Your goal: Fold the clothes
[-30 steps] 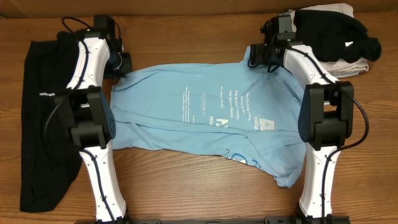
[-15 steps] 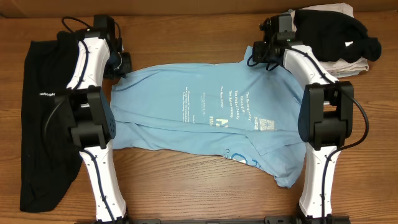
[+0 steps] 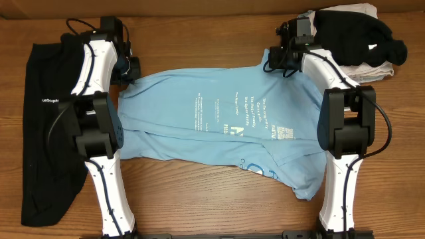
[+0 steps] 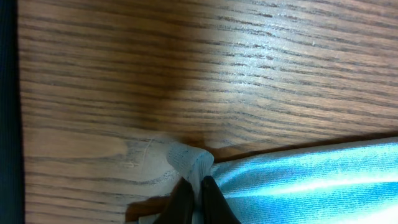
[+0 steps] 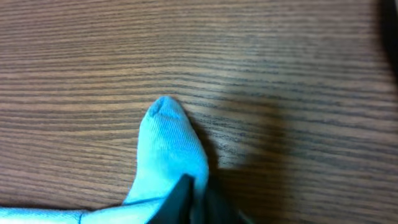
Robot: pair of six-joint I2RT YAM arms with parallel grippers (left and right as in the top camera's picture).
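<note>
Wood-grain table (image 3: 212, 206) beneath both arms. Spread between the two sets of fingers, a light blue T-shirt (image 3: 172, 119) with white lettering, lying mostly flat. Left gripper (image 4: 198, 198) pinched tight on a bunched corner of the T-shirt's hem, blue cloth trailing off to one side of the fingertips, bare wood ahead of them. Right gripper (image 5: 194, 198) likewise clamped on the T-shirt, a peak of blue fabric standing up just ahead of the fingertips. Outboard of the left fingers, a long black garment (image 3: 43, 153) with a small white logo. Near the right fingers, away from the T-shirt, a heap of black and pale clothes (image 3: 352, 30).
</note>
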